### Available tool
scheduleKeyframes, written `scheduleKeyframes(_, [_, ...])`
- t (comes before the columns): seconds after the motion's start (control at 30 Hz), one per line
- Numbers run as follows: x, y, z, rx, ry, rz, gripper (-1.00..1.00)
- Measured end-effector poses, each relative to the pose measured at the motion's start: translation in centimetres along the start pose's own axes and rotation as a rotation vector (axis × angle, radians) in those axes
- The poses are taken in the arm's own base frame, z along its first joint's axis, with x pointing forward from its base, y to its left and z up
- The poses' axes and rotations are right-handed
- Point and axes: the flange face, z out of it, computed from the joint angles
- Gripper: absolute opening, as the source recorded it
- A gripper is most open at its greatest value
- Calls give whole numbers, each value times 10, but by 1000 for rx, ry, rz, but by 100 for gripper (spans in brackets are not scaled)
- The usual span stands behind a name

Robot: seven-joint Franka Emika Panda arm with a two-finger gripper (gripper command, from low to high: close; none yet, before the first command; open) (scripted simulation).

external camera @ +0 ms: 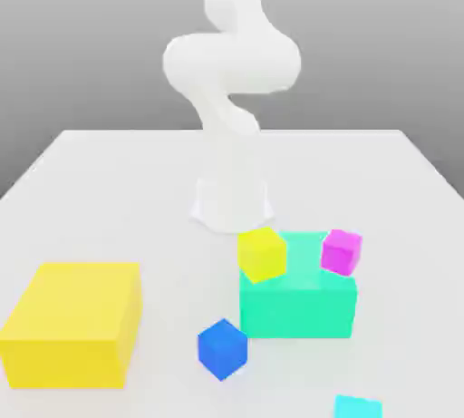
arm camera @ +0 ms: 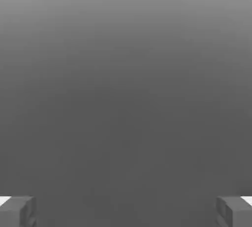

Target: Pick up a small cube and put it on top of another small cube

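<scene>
White table (external camera: 109,189) carries everything, and the white arm (external camera: 231,72) rises from its base at the middle, bending high out of the top of the exterior view. A large yellow block (external camera: 72,321) sits at the exterior view's left, well apart from the teal block (external camera: 299,307); the small yellow cube (external camera: 262,254) and magenta cube (external camera: 342,251) rest on the teal block. A dark blue cube (external camera: 222,348) lies just in front. The cyan cube (external camera: 357,407) lies at the near edge. The gripper (arm camera: 126,211) is spread wide, holding nothing.

Yellow cube (external camera: 261,254) on teal block (external camera: 298,308)
</scene>
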Motion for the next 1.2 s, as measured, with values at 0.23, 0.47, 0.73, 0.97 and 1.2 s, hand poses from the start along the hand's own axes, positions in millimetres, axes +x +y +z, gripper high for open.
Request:
scheduleKeyframes(0.23, [-24, -19, 122, -140, -105, 36, 0])
scheduleKeyframes(0.47, [-69, -18, 239, -272, -210, 67, 0])
scheduleKeyframes(0.73, [-147, 7, 358, -417, -336, 100, 0])
scheduleKeyframes(0.97, [-231, 49, 445, -545, -447, 140, 0])
scheduleKeyframes(1.2, [-278, 89, 505, -570, -469, 148, -100])
